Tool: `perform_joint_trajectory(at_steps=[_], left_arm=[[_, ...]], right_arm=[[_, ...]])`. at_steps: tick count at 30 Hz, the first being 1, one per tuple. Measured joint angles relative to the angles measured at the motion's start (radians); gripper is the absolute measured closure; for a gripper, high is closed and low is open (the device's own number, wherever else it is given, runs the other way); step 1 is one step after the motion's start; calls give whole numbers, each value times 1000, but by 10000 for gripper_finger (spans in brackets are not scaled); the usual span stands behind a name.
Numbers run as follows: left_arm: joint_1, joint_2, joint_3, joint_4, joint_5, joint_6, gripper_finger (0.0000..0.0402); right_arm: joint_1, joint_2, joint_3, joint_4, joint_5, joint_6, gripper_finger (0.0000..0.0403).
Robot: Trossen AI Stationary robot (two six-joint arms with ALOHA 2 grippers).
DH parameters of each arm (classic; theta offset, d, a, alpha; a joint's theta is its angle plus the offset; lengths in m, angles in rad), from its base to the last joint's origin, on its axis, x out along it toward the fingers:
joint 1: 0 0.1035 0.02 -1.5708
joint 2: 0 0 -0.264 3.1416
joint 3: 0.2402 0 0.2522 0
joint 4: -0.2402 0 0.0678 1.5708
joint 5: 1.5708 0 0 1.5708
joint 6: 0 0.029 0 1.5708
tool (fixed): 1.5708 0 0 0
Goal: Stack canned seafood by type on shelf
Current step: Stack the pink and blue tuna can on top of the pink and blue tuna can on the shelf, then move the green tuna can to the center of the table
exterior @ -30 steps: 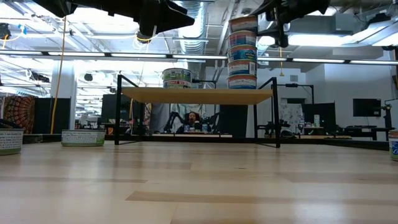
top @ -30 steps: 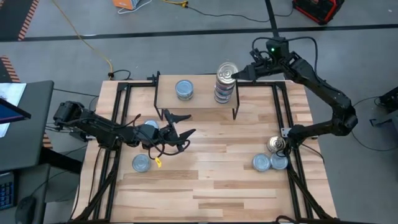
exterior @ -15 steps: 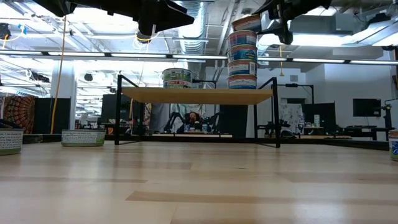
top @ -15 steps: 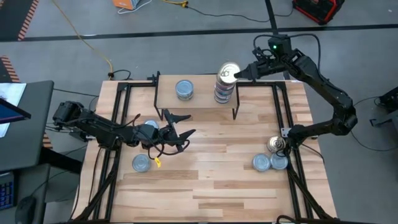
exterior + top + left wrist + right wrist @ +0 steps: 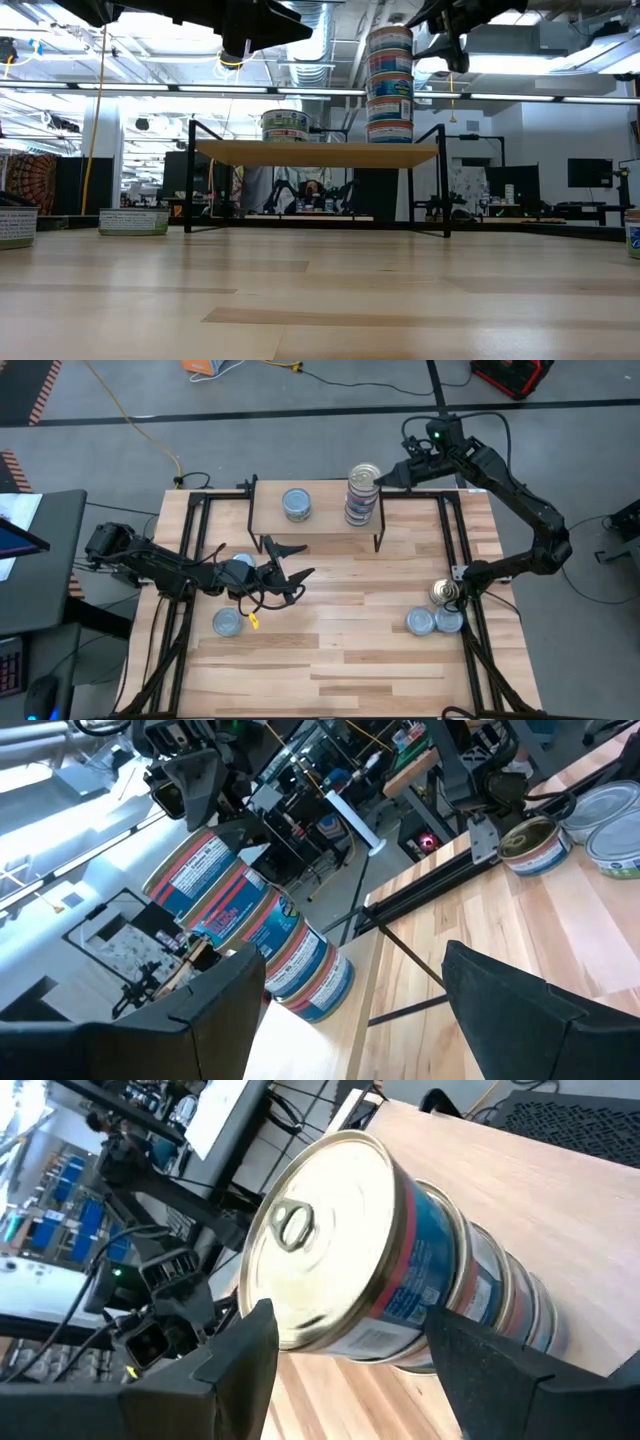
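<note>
Right gripper [image 5: 383,478] hovering just beside the top can [image 5: 364,476] of the tall stack [image 5: 361,495] at the shelf's [image 5: 325,515] right end, fingers standing apart to the right of that can, not visibly pressing on it. Stack sitting upright. Second, shorter stack [image 5: 296,504] resting left of centre on the shelf. Left gripper [image 5: 291,560] hanging over the tabletop [image 5: 340,630] in front of the shelf, fingers spread, holding nothing. Loose cans lying on the tabletop: two [image 5: 228,622] near left gripper, three [image 5: 436,615] clustering at right edge.
</note>
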Motion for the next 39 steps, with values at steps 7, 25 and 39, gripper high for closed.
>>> perform_joint_trajectory(at_steps=[7,25,39], left_arm=[[-3,-8,0,-17,-19,-2,112],[-34,-316,0,-831,231,-631,112],[-177,-307,0,-1348,267,-1187,112]], right_arm=[[-1,-12,0,-17,5,-29,126],[395,-261,-254,-123,374,-228,126],[970,-237,-490,97,791,-52,126]])
